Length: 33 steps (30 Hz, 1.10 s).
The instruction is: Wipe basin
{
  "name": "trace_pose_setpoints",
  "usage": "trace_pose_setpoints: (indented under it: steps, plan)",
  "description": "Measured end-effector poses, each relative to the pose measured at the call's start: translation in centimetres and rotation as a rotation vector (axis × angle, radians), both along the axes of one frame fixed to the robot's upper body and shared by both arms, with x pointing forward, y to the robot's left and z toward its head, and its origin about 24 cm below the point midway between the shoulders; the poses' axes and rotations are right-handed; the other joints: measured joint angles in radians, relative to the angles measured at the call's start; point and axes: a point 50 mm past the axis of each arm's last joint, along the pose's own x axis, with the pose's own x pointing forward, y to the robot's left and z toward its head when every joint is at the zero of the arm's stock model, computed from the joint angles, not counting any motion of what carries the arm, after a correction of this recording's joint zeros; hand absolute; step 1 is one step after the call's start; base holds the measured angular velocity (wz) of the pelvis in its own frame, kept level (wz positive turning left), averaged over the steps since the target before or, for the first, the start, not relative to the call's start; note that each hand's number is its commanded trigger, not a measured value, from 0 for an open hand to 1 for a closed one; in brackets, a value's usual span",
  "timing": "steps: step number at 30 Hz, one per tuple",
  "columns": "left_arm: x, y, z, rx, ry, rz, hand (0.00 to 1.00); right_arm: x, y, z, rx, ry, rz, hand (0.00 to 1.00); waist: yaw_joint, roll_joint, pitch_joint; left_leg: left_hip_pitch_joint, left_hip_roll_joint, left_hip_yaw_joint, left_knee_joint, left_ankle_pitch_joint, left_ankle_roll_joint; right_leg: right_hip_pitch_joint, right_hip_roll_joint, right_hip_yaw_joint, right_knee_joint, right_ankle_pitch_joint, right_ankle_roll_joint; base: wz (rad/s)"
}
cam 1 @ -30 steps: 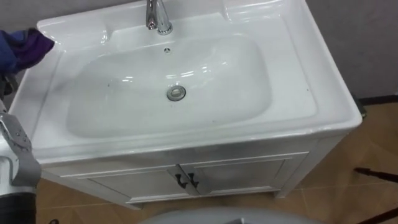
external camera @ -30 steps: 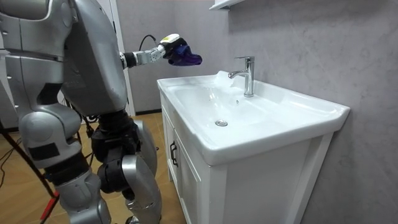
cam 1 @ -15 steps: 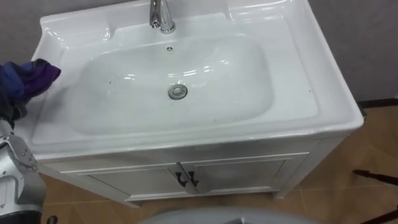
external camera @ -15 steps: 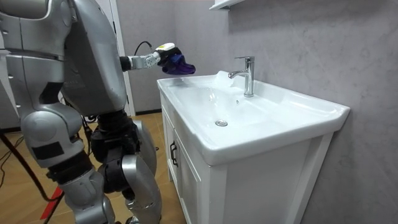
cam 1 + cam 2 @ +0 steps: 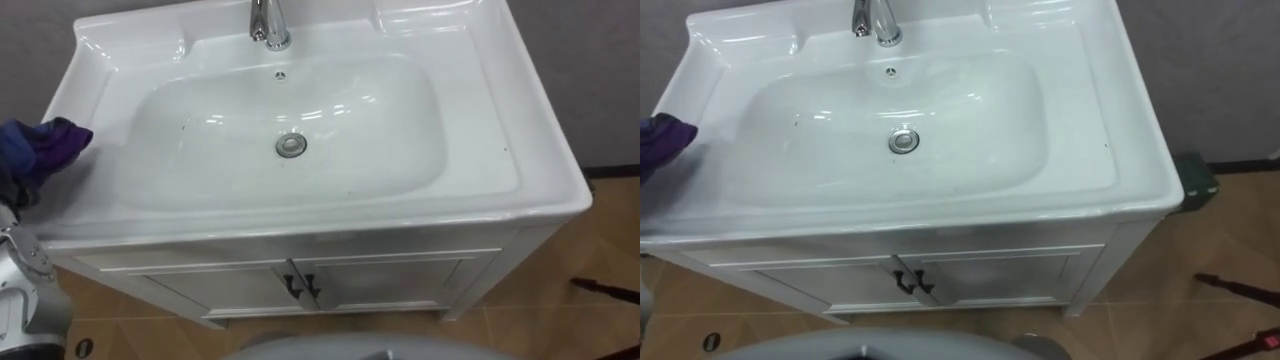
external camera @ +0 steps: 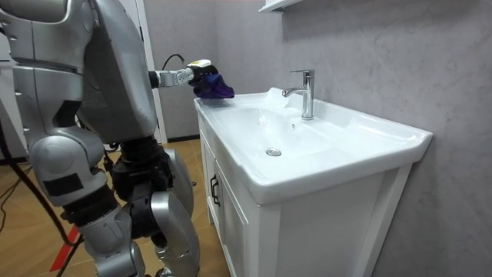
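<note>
A white basin (image 5: 330, 180) on a white cabinet lies below me, with a chrome tap (image 5: 268, 22) at the back and a drain (image 5: 290, 145) in the middle of the bowl. A purple-blue cloth (image 5: 45, 148) rests at the basin's left rim. My left hand (image 6: 197, 71) is shut on the cloth (image 6: 214, 86), reaching out from the body over that rim. In the eye views the cloth covers most of the hand. I stand at the cabinet's front, facing the basin.
Below the basin, two cabinet doors (image 5: 300, 285) have dark handles. A dark green object (image 5: 1195, 180) stands on the wooden floor to the right of the cabinet. A grey wall runs behind the tap.
My left hand has come down with the cloth from above the left rim onto it. The eye view has shifted slightly.
</note>
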Motion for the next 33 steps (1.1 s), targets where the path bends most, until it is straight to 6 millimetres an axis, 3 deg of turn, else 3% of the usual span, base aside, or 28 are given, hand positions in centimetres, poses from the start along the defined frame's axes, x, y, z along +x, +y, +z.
trace_pose_setpoints:
  steps: [25, 31, 33]
  plan:
    - [-0.4, 0.2, -0.8, -0.079, 0.038, 0.025, 0.0, -0.1, 0.0, 0.1, -0.011, -0.015, -0.005, 0.0, -0.008, -0.001, -0.0028, -0.001, 0.0, -0.001, 0.0, 0.0, 0.0, 0.0, -0.001, -0.003, -0.001, -0.001, 0.002, 0.0]
    - [-0.4, 0.2, -1.2, -0.224, -0.029, 0.046, 0.0, 0.1, 0.1, 0.1, -0.012, -0.018, -0.009, 0.0, -0.023, -0.007, -0.0042, -0.009, -0.001, -0.003, 0.002, 0.0, 0.0, -0.001, -0.004, -0.02, -0.007, -0.006, 0.01, 0.07]
    - [-0.3, -0.1, -1.6, -0.316, -0.073, 0.061, 0.0, 0.0, 0.1, 0.1, -0.015, -0.009, -0.016, 0.0, -0.025, -0.009, -0.0049, 0.002, -0.001, -0.002, -0.007, 0.0, 0.0, 0.007, -0.003, -0.021, -0.012, 0.001, 0.002, 0.03]
